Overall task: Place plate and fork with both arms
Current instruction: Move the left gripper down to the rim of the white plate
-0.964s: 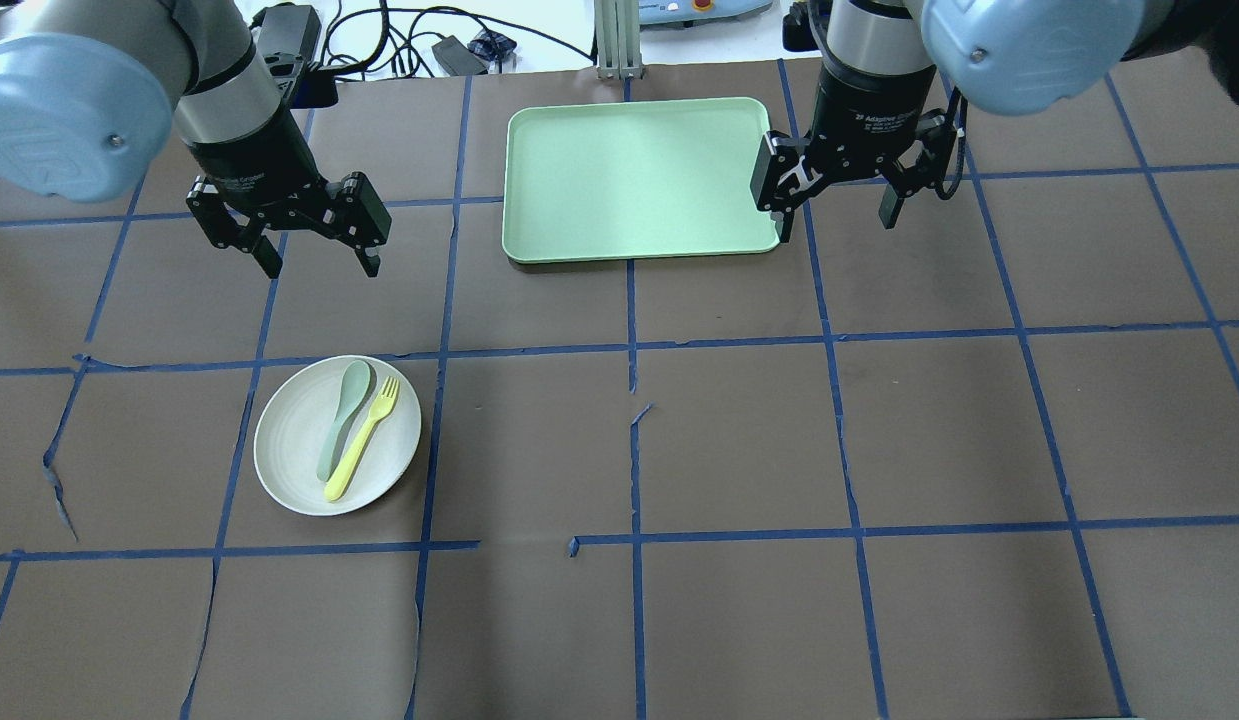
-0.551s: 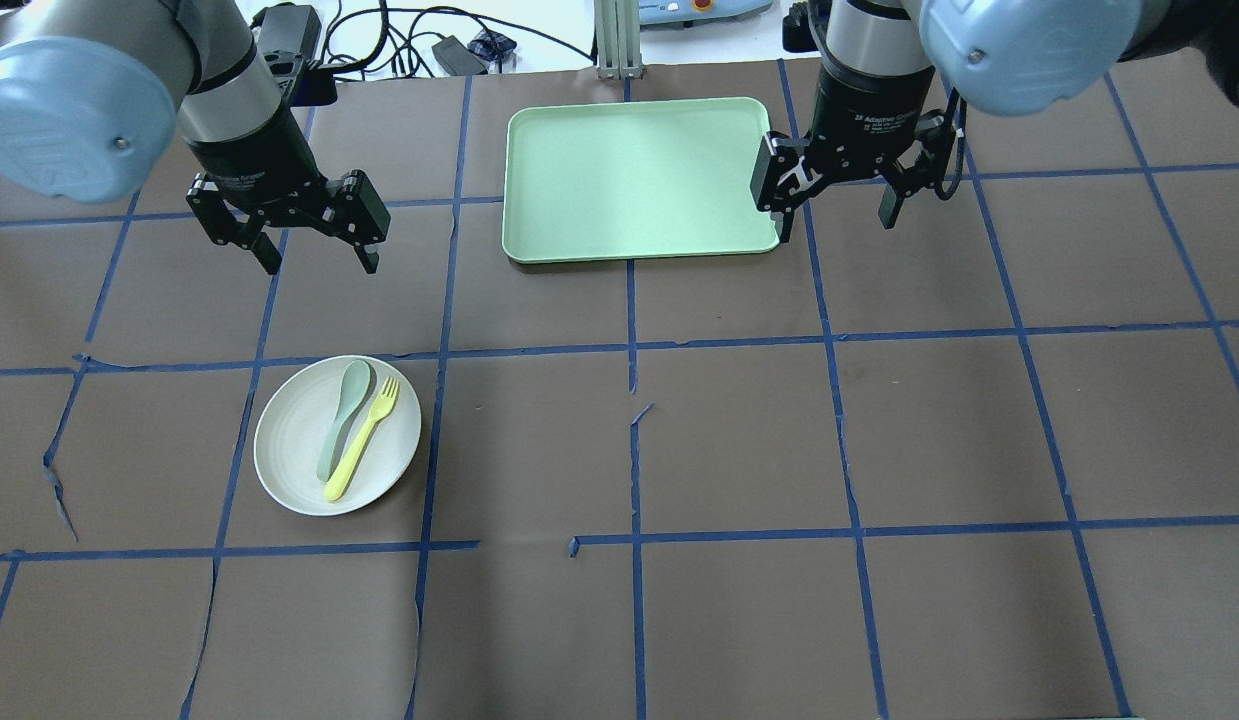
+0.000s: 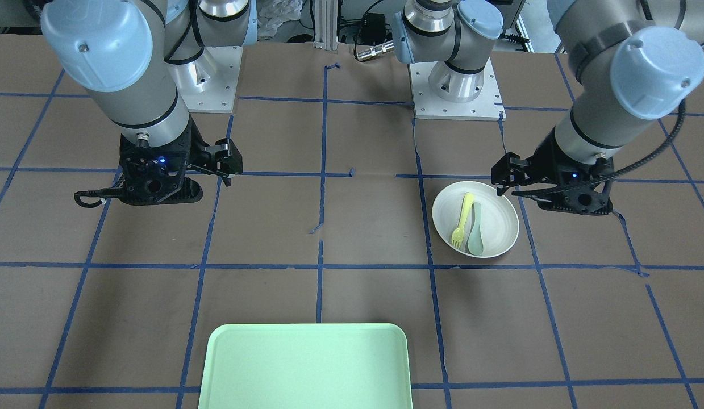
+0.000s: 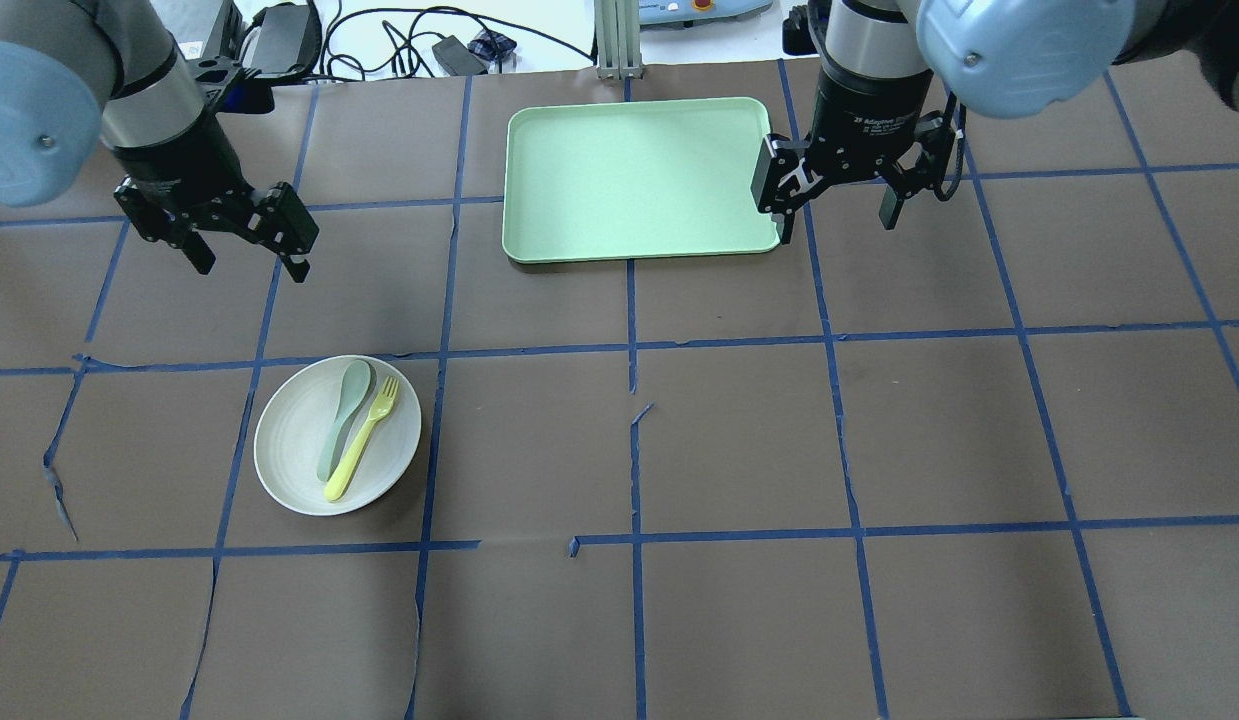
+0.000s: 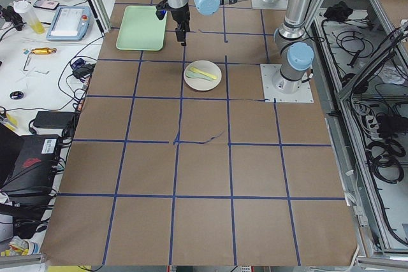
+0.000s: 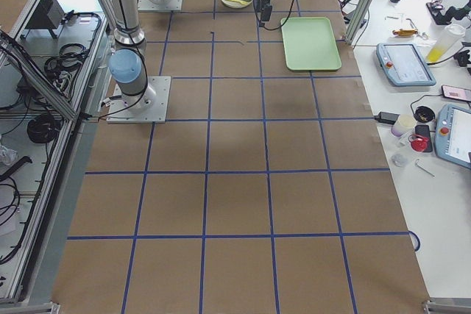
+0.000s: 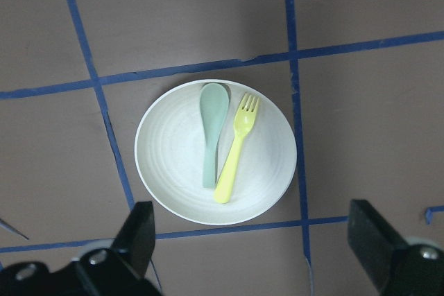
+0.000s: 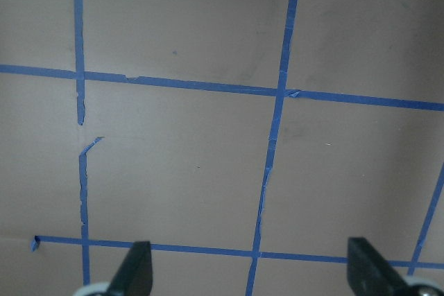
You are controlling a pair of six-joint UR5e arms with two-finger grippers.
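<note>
The off-white plate (image 4: 289,445) sits on the table at the near left. The yellow fork (image 4: 362,440) and a pale grey-green spoon (image 4: 339,420) lie side by side in it. My left gripper (image 4: 251,265) hangs open and empty above the table, beyond the plate and a little to its left. Its wrist view looks straight down on the plate (image 7: 173,171), with the fork (image 7: 234,150) right of the spoon (image 7: 211,133). My right gripper (image 4: 835,225) is open and empty by the right edge of the mint-green tray (image 4: 634,180).
The tray lies at the far middle of the table with nothing in it. Blue tape lines form a grid on the brown table cover, which is torn in places. Cables and devices lie beyond the far edge.
My left gripper has moved to the left, away from the tray. The right gripper, plate, fork and spoon have not moved.
</note>
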